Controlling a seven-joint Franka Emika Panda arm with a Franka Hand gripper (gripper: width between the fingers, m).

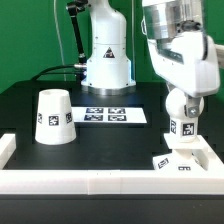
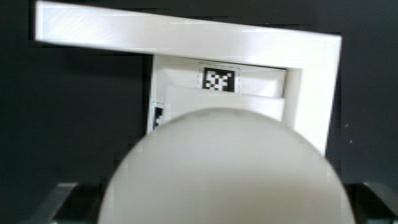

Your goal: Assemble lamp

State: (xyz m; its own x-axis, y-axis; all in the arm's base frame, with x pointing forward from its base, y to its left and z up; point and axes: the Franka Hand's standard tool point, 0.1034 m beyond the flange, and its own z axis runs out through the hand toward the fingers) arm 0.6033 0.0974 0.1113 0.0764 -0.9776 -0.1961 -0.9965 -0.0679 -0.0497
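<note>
My gripper [image 1: 181, 98] is shut on the ball of the white bulb [image 1: 181, 108] and holds it upright, neck down, with a tag on the neck. The neck stands right over the small blocky base [image 1: 178, 160], which sits in the corner of the white rails at the exterior view's right front. I cannot tell whether neck and base touch. In the wrist view the bulb's round ball [image 2: 222, 165] fills the lower half between the fingers [image 2: 64, 200] of my gripper [image 2: 222, 208], with the tagged base [image 2: 221, 82] beyond it. The cone-shaped shade [image 1: 53, 117] stands on the table at the exterior view's left.
The marker board [image 1: 113, 115] lies flat in the middle of the black table. White border rails run along the front [image 1: 80, 181] and the exterior view's right, and form a corner in the wrist view [image 2: 317, 60]. The arm's white pedestal [image 1: 107, 60] stands behind.
</note>
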